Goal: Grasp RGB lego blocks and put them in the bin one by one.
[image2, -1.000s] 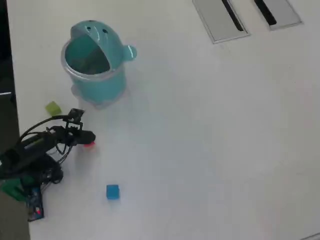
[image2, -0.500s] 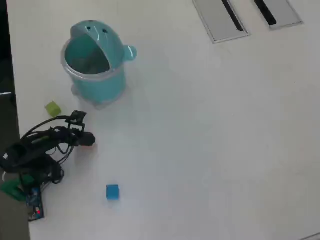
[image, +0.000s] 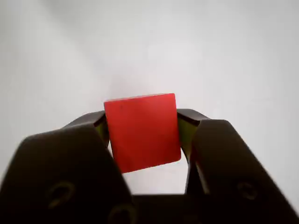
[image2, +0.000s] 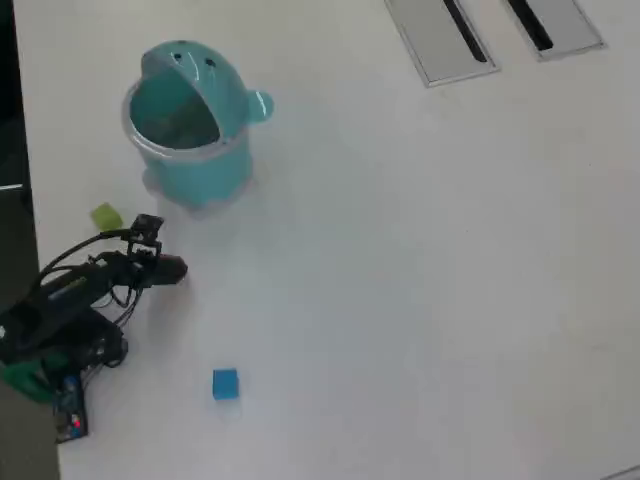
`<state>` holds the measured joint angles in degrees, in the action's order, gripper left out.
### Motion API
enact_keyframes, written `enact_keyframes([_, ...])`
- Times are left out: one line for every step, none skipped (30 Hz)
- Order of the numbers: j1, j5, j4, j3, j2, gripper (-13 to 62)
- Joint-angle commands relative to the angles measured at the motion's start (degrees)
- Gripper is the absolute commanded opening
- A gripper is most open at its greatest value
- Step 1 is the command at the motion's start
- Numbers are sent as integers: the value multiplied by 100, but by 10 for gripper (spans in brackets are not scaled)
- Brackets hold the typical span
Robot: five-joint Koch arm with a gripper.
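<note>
Red plastic filled the middle of the wrist view: the red cube (image: 142,132) sat clamped between the gripper (image: 143,136) jaws above the white bench (image: 233,56). Overhead, the gripper (image2: 176,268) hung near the left edge, the green cube (image2: 105,216) beside it, the blue cube (image2: 225,384) toward the bottom edge, the teal bin (image2: 190,125) near the top-left corner.

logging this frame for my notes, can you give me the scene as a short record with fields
hand: hand shut on the red block, one jaw against each side in the wrist view
red block in overhead view: hidden under the hand
yellow-green block: yellow-green block on the table, beside the arm, untouched
blue block: blue block on the table, apart from the arm
bin: bin upright, nothing clearly visible inside
grey panels: grey panels at the top edge of the table
</note>
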<state>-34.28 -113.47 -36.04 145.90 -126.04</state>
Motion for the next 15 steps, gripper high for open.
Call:
enact_keyframes([-70, 149, 35, -694, -185, 117])
enact_keyframes([-158, 316, 26, -826, -325, 117])
enact_keyframes([-281, 633, 35, -940, -457, 117])
enact_keyframes([-352, 853, 35, -993, -545, 117])
enact_keyframes([-457, 1301, 149, -1011, -703, 117])
enact_keyframes([-483, 1600, 202, -1020, -817, 117])
enact_keyframes([-519, 1863, 264, -1020, -879, 117])
enact_keyframes([-554, 2048, 299, -1046, -914, 117])
enact_keyframes([-598, 2206, 299, -1081, -940, 117])
enact_keyframes([-642, 2470, 299, -1143, -949, 117])
enact_keyframes([-958, 2804, 308, -1477, -958, 117])
enact_keyframes([-1046, 2804, 308, -1591, -958, 117])
enact_keyframes([-1274, 2848, 264, -2092, -958, 116])
enact_keyframes([-1310, 2865, 255, -2224, -958, 116])
enact_keyframes([-1354, 2909, 246, -2417, -958, 115])
